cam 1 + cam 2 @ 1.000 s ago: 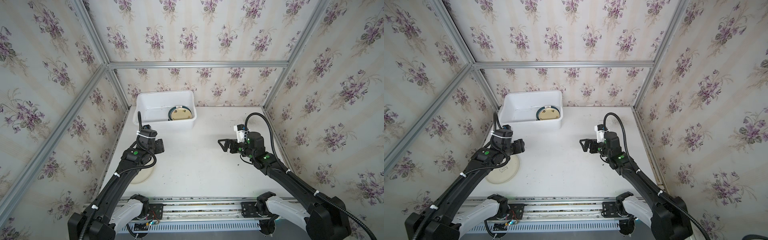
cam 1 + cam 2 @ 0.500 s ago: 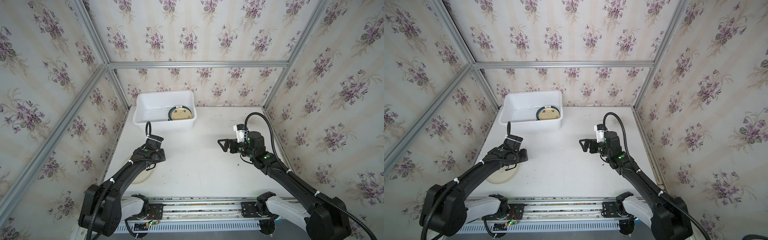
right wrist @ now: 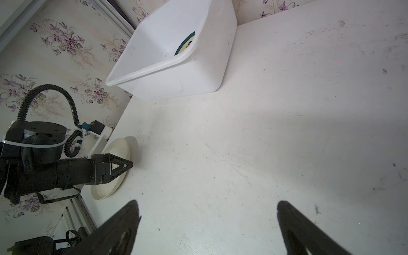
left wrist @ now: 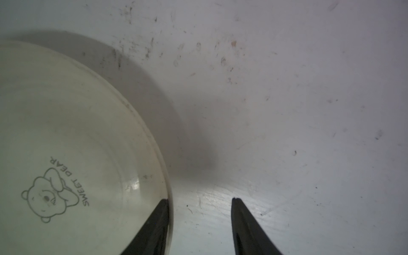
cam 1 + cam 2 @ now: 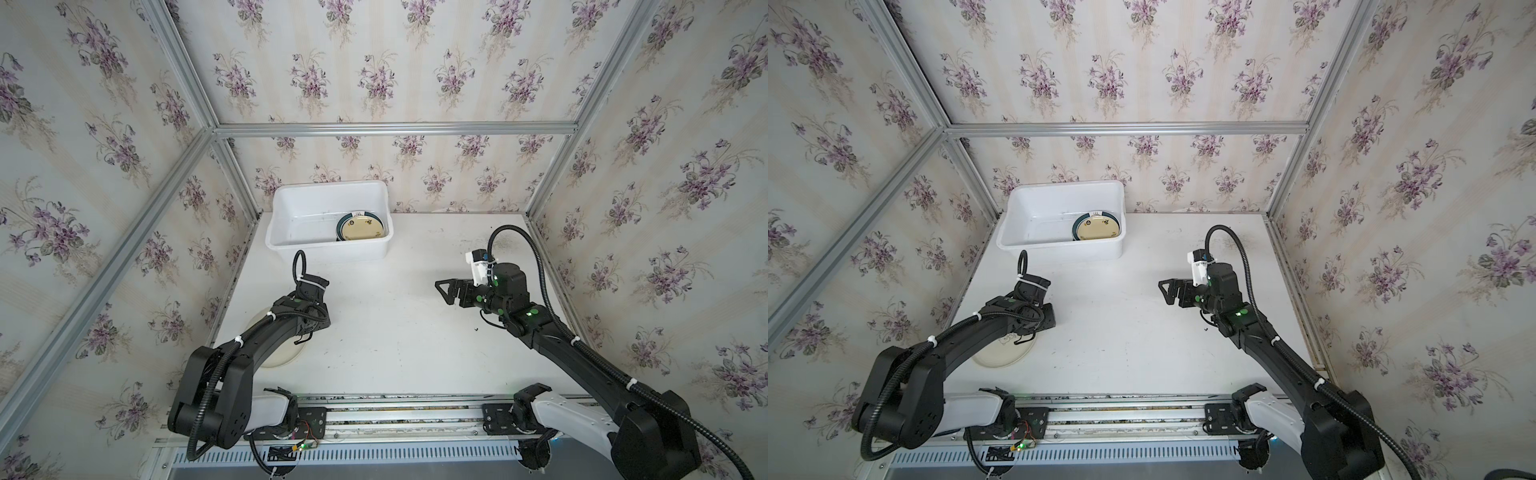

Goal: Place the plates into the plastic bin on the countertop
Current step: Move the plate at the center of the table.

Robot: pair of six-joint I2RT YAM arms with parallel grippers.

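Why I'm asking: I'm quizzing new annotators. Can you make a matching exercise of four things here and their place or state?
1 cream plate
2 green-rimmed plate
3 left gripper
4 right gripper

A in the plastic bin
B open, astride a plate's rim
C lying on the countertop
D open wide over bare countertop

Pairs: 1-C, 2-A, 3-B, 4-D

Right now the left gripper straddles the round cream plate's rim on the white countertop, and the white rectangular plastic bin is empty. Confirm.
Not empty: both top views show a round green-rimmed plate in the plastic bin. The left gripper does straddle the rim of the round cream plate on the countertop.
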